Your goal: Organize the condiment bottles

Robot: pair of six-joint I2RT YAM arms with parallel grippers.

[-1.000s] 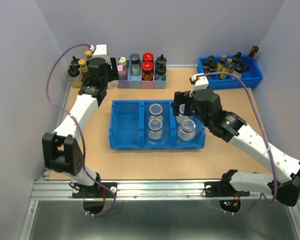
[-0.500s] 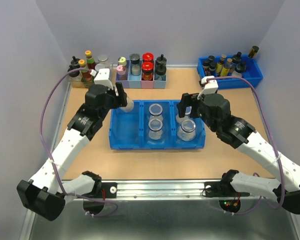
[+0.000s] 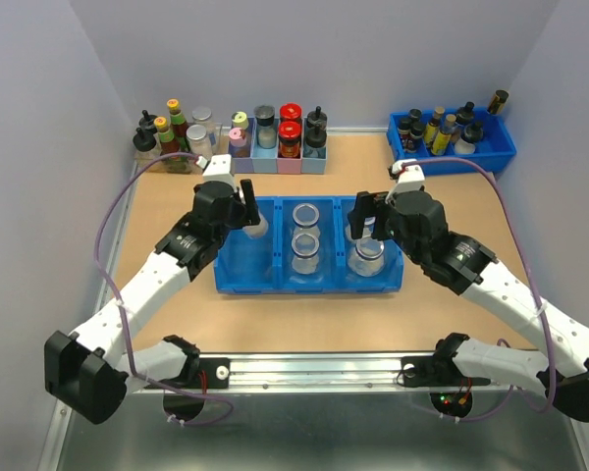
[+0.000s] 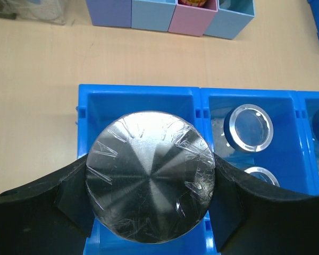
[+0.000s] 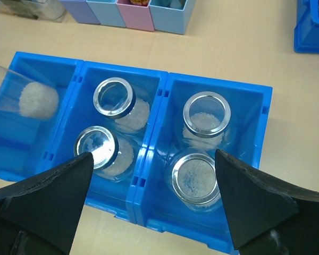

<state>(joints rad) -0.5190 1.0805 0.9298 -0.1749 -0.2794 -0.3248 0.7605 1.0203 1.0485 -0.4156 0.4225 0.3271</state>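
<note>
On the tan table [image 3: 304, 319] sits the blue three-compartment bin [image 3: 275, 283]. My left gripper [image 4: 150, 197] pinches the lidded jar [image 4: 150, 186] from both sides above the bin's left compartment. From that wrist the flat silver lid hides the glass body and most of the compartment floor, and my fingers are cut off at the bottom edge. My right gripper [image 5: 154, 202] hangs spread wide over the right compartment and blocks its far jar from the top camera. Four jars with clear-topped lids stand upright, two in the middle compartment and two in the right. Whitish grains [image 5: 204, 121] lie in them; what they are I cannot tell.
</note>
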